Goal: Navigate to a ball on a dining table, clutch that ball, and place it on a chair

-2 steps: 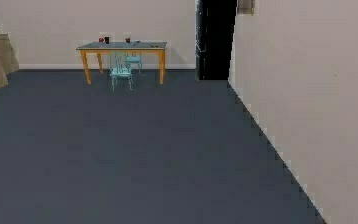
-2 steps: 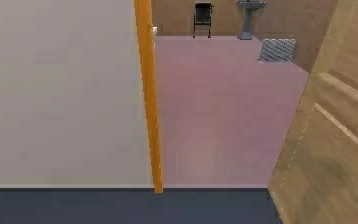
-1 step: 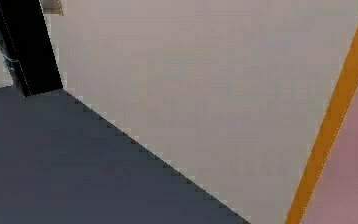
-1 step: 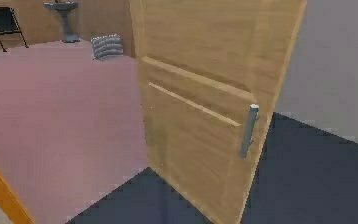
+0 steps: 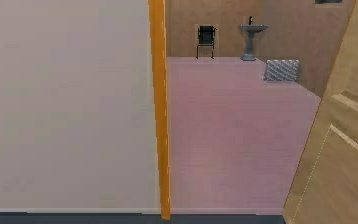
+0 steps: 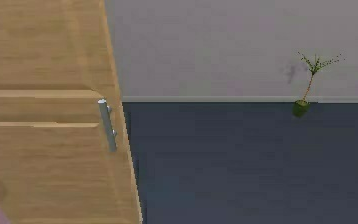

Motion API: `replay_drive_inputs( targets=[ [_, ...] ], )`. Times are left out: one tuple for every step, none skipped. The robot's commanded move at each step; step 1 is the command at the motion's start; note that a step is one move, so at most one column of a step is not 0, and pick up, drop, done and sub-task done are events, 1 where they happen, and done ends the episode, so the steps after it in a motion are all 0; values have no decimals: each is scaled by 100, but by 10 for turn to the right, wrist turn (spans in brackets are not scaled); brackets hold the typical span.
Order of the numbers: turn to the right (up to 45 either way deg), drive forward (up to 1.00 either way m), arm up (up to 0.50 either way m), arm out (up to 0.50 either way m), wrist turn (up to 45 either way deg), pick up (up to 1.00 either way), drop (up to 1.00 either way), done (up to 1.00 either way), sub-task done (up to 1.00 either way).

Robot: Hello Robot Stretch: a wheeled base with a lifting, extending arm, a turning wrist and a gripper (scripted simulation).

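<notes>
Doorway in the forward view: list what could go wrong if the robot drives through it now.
1. The orange door frame stands almost straight ahead and the wooden door crowds the view's right; the base may clip either.
2. The door handle juts out on the arm side and could snag the robot's body.
3. The room beyond has a pedestal sink and a chair, so it is likely a bathroom; the dining table may lie elsewhere.

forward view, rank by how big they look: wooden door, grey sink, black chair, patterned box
1. light wooden panelled door, also nearest the camera
2. grey pedestal sink
3. grey patterned box and black chair, too alike to rank
</notes>
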Motion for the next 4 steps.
replay_drive_inputs(
  targets=[
    [180, 0, 0, 0, 0, 0, 0, 0, 0],
    [0, 90, 0, 0, 0, 0, 0, 0, 0],
    [-210, 0, 0, 0, 0, 0, 0, 0, 0],
    [0, 100, 0, 0, 0, 0, 0, 0, 0]
  ],
)
